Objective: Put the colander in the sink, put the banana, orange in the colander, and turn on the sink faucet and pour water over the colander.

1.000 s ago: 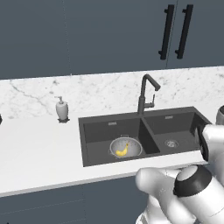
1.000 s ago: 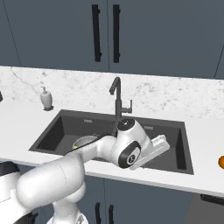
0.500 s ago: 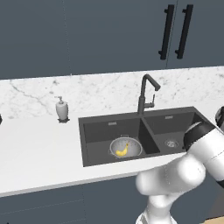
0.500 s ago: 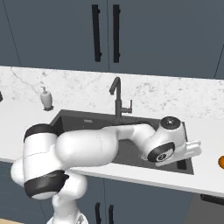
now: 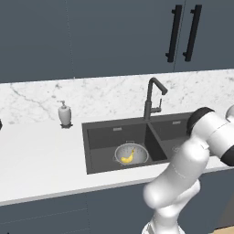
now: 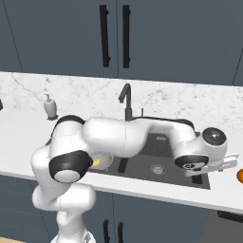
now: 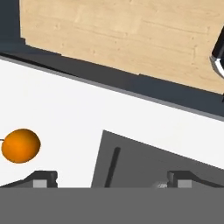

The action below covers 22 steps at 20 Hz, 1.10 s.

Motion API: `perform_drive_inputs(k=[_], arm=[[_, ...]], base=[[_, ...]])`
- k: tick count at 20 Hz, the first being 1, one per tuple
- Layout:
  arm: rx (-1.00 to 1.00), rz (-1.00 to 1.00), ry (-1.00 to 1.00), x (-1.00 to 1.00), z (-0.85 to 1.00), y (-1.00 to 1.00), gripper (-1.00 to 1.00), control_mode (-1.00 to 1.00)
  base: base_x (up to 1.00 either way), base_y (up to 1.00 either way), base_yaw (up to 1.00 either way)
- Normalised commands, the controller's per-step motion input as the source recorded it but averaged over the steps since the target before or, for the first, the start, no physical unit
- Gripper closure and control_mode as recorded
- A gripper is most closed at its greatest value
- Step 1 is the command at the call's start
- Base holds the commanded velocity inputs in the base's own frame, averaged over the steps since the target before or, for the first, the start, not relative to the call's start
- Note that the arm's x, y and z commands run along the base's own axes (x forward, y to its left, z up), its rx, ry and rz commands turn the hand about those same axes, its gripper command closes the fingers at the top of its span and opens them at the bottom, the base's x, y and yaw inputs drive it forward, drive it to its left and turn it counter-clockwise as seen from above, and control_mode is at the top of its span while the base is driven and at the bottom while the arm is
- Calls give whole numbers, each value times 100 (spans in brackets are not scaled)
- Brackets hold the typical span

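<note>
The silver colander [image 5: 131, 154] sits in the left basin of the dark sink [image 5: 100, 141], and the yellow banana [image 5: 128, 157] lies inside it. The orange [image 6: 240, 175] rests on the white counter right of the sink; in the hand view the orange [image 7: 20, 145] is at the left, beside one fingertip. My gripper [image 6: 229, 160] hovers over the sink's right end, open, with nothing between its fingertips [image 7: 43, 177]. The dark faucet [image 5: 153, 96] stands behind the divider, and no water runs from it. In the right base view my arm hides much of the colander [image 6: 103, 160].
A white soap dispenser [image 5: 65, 114] stands on the counter left of the sink. The counter's front edge [image 7: 131, 94] and the wooden floor [image 7: 131, 26] below it show in the hand view. Dark cabinets with black handles [image 6: 104, 35] hang above.
My arm has swung right, from over the middle of the sink to its right end, bringing the hand close to the orange. The colander and banana have stayed put.
</note>
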Motion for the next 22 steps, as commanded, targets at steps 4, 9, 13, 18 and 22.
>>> perform_drive_inputs(k=[4,9,13,18,22], arm=[[0,-12,0,15,-3,-24,-100,-100],[0,-15,0,18,-2,-14,-100,-100],[0,-7,0,17,0,-22,-100,-100],[0,-2,0,16,0,-22,-100,-100],[-1,0,0,13,-4,-14,-100,-100]], base=[[0,0,0],[0,0,0],[0,0,0],[0,0,0],[0,0,0]])
